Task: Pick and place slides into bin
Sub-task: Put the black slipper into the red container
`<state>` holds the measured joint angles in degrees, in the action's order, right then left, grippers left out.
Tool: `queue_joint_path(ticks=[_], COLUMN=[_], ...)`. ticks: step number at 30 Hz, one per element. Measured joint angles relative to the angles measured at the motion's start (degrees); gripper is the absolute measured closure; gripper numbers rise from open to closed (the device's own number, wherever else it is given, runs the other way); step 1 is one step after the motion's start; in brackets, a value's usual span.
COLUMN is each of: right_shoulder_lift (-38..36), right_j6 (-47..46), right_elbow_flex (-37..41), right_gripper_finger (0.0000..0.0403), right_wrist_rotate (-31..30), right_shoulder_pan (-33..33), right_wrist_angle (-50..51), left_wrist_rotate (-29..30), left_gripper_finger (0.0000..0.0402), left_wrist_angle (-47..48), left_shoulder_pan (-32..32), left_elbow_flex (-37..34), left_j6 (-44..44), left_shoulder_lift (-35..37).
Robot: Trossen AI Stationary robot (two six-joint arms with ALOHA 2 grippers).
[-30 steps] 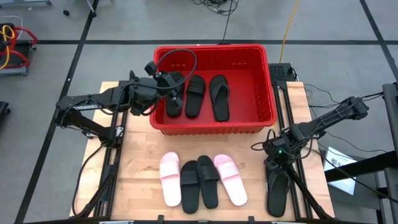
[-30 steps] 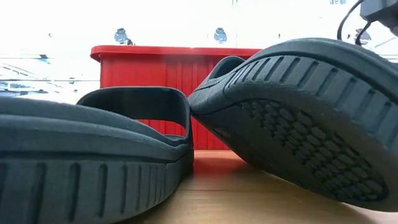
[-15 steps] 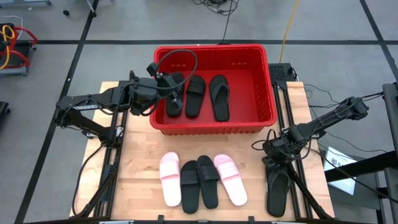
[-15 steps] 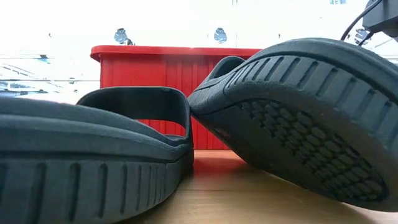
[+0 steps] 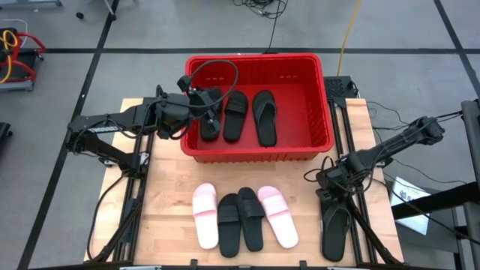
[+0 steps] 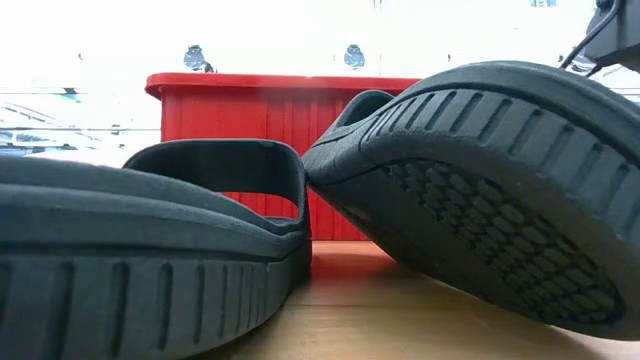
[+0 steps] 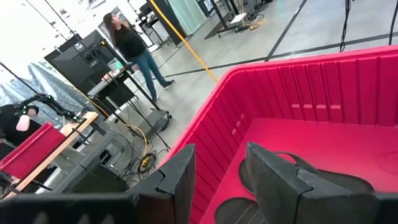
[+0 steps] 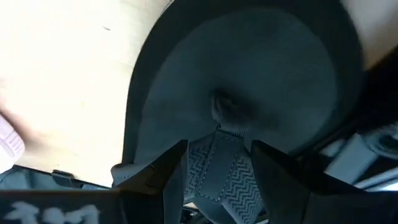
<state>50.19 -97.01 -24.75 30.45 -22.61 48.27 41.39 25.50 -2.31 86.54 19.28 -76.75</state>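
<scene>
Five shoes remain outside the bin. Nearest, two pink slides flank two black band slides on the table. At the table's right edge, the right gripper has its parted fingers astride the strap of a black flip-flop. Farthest, the red bin holds two black slides and a black flip-flop. The left gripper hangs open over the leftmost, empty. Judged roughly one-third complete.
</scene>
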Motion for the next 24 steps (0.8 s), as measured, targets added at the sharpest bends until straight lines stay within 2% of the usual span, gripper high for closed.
queue_joint_path(ticks=[6, 10, 14, 20, 24], right_shoulder_lift=[0.0, -0.13, -0.11, -0.07, -0.04], right_j6=[-4.73, -7.32, -7.34, -6.38, -4.47], right_elbow_flex=[4.45, 6.2, 6.48, 6.59, 6.51], right_gripper_finger=[0.0239, 0.0245, 0.0285, 0.0379, 0.039], right_wrist_rotate=[3.57, 4.31, 4.33, 4.59, 3.98], right_shoulder_pan=[0.02, 0.04, 0.04, 0.0, -0.02], right_wrist_angle=[-7.99, -9.51, -9.48, -9.49, -9.93], left_wrist_rotate=[0.02, 0.02, 0.04, 0.04, 0.04], left_gripper_finger=[0.0252, 0.0252, 0.0252, 0.0252, 0.0252], left_wrist_angle=[0.0, 0.0, 0.0, 0.0, 0.0], left_shoulder_pan=[-0.02, 0.0, -0.02, -0.02, -0.01], left_elbow_flex=[0.0, 0.0, 0.0, 0.0, 0.0], left_j6=[0.1, 0.1, 0.08, 0.08, 0.06], left_shoulder_lift=[0.0, 0.0, 0.0, 0.0, 0.0])
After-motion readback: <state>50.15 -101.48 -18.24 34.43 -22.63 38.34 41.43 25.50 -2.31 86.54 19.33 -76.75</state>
